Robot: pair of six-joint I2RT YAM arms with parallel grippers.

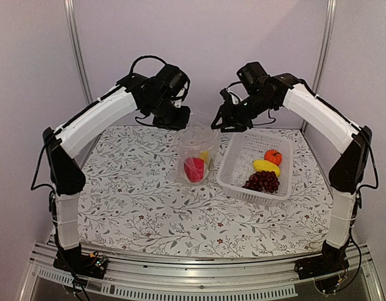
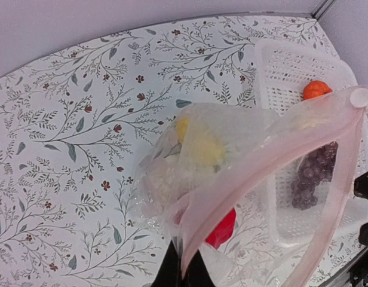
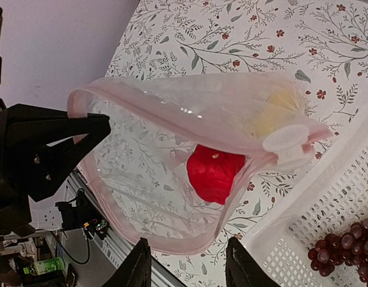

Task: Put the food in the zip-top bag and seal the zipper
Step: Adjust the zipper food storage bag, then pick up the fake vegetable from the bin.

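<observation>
The zip-top bag (image 1: 194, 141) is held upright over the surface (image 1: 136, 188), mouth open, just beside the white basket (image 1: 234, 182). The left pincer (image 2: 184, 263) is pressed together on the zipper (image 2: 261, 167). The right pincer (image 3: 188, 242) is spread, with the bag's rim apparently between its fingers. In the bag are the red pepper (image 3: 214, 173) and a yellow piece (image 2: 202, 146). In the basket are the grape bunch (image 1: 262, 182), the orange fruit (image 1: 272, 157) and a second yellow piece (image 1: 266, 166).

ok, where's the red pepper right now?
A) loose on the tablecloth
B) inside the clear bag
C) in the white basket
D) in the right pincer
B: the red pepper shows through the zip-top bag; the basket holds only the orange fruit, yellow piece and grapes.
</observation>
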